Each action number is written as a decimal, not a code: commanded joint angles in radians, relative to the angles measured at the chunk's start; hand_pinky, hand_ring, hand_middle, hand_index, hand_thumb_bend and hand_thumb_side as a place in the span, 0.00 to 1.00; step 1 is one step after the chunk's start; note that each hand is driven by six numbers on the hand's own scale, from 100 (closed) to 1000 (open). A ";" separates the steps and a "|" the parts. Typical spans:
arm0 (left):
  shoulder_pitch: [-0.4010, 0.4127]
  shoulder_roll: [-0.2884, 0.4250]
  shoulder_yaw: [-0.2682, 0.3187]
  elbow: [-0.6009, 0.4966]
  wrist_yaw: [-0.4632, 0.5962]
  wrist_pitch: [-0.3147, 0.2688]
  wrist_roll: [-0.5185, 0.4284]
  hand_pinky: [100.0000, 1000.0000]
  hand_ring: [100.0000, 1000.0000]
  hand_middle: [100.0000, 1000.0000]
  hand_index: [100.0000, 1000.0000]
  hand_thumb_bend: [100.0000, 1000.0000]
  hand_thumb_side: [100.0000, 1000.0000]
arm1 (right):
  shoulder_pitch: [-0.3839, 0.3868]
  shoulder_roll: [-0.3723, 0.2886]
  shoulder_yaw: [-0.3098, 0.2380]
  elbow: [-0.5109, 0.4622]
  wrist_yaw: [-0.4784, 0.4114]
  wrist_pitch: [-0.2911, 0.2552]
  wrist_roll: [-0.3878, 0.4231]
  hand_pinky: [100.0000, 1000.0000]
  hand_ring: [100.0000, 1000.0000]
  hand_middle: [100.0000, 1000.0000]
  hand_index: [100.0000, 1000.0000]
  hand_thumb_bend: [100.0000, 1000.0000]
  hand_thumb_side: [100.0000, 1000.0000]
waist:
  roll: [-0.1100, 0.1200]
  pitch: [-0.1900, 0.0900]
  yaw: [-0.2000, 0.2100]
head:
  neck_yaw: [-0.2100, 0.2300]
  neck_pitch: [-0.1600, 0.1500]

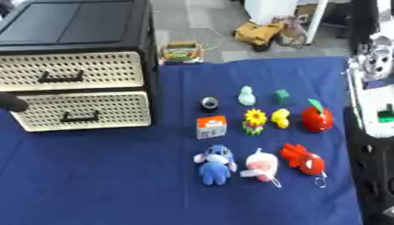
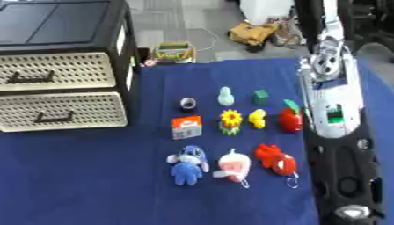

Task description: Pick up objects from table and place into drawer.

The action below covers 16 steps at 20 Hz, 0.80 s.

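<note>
Logged blue-clothed table with black drawer unit at its far left, fronts facing the robot. Found upper drawer and lower drawer both apparently shut, so judged opening one as the first step, with nothing placed yet. Noted right arm lying along the right edge, well apart from the objects; could find its hand in both views. Recorded the objects laid in neat rows right of the unit, spaced apart, probably to leave fingers room around each. Nearest row: blue plush, pink-white plush, red plush with a key ring. Middle row: red apple, orange box, sunflower toy, yellow duck. Far row: pale figure, green block, dark roll. Saw none touching the drawers or any hand. Took the dark rounded tip at the left edge, before the lower drawer, for the left hand; could not tell whether released or clenched.
</note>
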 commanded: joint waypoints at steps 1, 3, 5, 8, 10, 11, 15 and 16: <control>-0.036 0.000 -0.018 -0.006 -0.003 -0.060 -0.083 0.00 0.00 0.00 0.91 0.00 1.00 | -0.012 -0.010 0.001 -0.012 0.004 0.000 0.004 0.75 0.74 0.68 0.91 0.00 1.00 | 0.004 -0.019 -0.001 | 0.006 -0.015; -0.055 -0.014 -0.032 -0.006 0.000 -0.051 -0.097 0.00 0.00 0.00 0.91 0.00 1.00 | -0.011 -0.009 0.002 -0.014 0.004 0.001 0.004 0.75 0.74 0.68 0.91 0.00 1.00 | 0.004 -0.019 -0.001 | 0.006 -0.016; -0.062 -0.018 -0.037 -0.006 0.004 -0.045 -0.104 0.00 0.00 0.00 0.91 0.00 1.00 | -0.010 -0.009 0.002 -0.015 0.003 0.002 0.005 0.75 0.74 0.68 0.91 0.00 1.00 | 0.005 -0.019 0.000 | 0.005 -0.016; -0.097 -0.053 -0.051 -0.006 0.012 -0.016 -0.113 0.00 0.00 0.00 0.92 0.00 1.00 | -0.011 -0.007 0.005 -0.015 0.003 0.001 0.009 0.75 0.74 0.68 0.91 0.00 1.00 | 0.006 -0.019 -0.003 | 0.007 -0.017; -0.120 -0.073 -0.058 -0.006 0.010 0.015 -0.111 0.00 0.00 0.00 0.90 0.00 1.00 | -0.011 -0.007 0.005 -0.015 0.003 0.001 0.010 0.75 0.74 0.68 0.91 0.00 1.00 | 0.007 -0.019 -0.002 | 0.007 -0.017; -0.130 -0.081 -0.061 -0.006 0.007 0.031 -0.108 0.00 0.00 0.00 0.90 0.00 1.00 | -0.010 -0.007 0.005 -0.015 0.003 0.001 0.010 0.75 0.74 0.68 0.91 0.00 1.00 | 0.008 -0.019 -0.002 | 0.007 -0.018; -0.161 -0.101 -0.066 -0.006 -0.028 0.092 -0.096 0.00 0.00 0.00 0.90 0.00 1.00 | -0.009 -0.007 0.005 -0.015 0.003 0.001 0.011 0.75 0.74 0.68 0.91 0.00 1.00 | 0.008 -0.019 -0.004 | 0.009 -0.022; -0.167 -0.103 -0.068 -0.006 -0.041 0.107 -0.093 0.00 0.00 0.00 0.90 0.00 1.00 | -0.009 -0.007 0.005 -0.015 0.003 0.001 0.012 0.75 0.74 0.68 0.91 0.00 1.00 | 0.009 -0.019 -0.004 | 0.008 -0.022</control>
